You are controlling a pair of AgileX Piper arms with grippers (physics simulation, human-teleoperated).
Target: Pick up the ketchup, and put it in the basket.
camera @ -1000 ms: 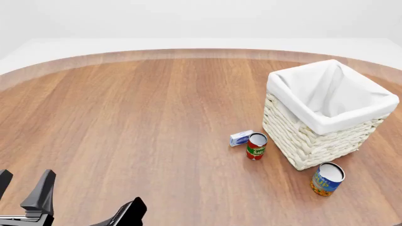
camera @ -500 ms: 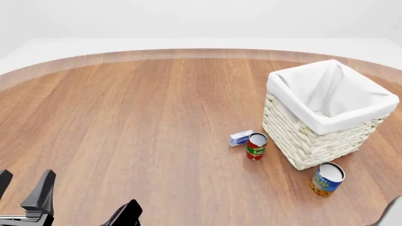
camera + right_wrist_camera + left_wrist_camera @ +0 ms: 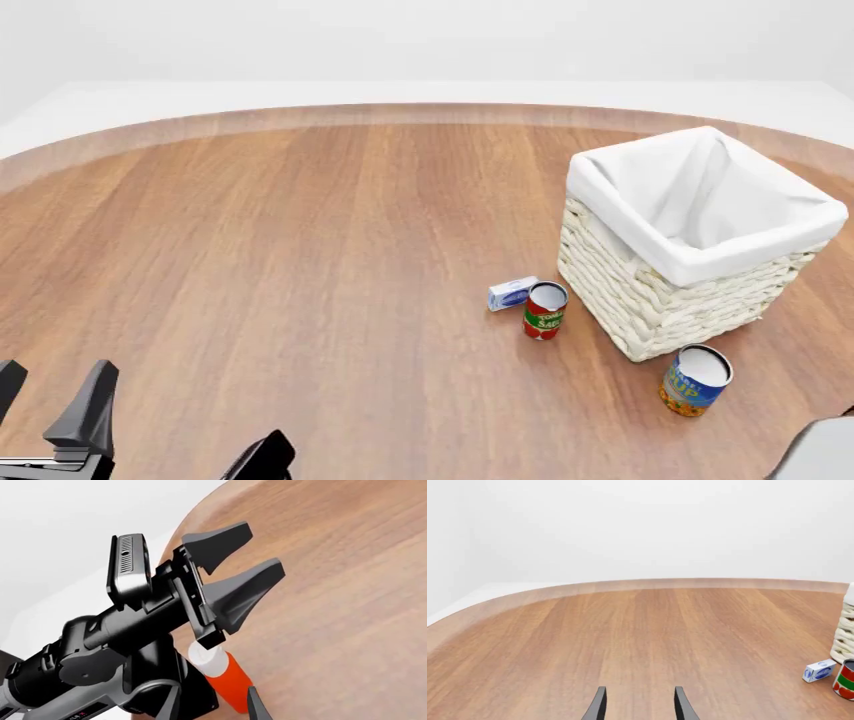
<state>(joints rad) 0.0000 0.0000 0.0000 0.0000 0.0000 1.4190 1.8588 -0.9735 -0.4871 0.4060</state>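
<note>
at 7 o'clock on the desk, left gripper (image 3: 51, 402) sits parked, fingers spread, empty. ketchup (image 3: 219, 677), a smooth red taper with a white cap, shows only in the right wrist view, just under the left arm's wrist. right gripper (image 3: 212, 706) is aimed at it, fingers parted, nothing held yet. basket (image 3: 667, 310), coarse woven wicker with a soft cloth liner, is at 3 o'clock.

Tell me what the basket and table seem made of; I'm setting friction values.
Basket: whitish woven wicker, shown by braided strands, with a matte white cloth liner folded over its rim. Table: wood or wood veneer, shown by plank grain, with a smooth, faintly satin finish.
</note>
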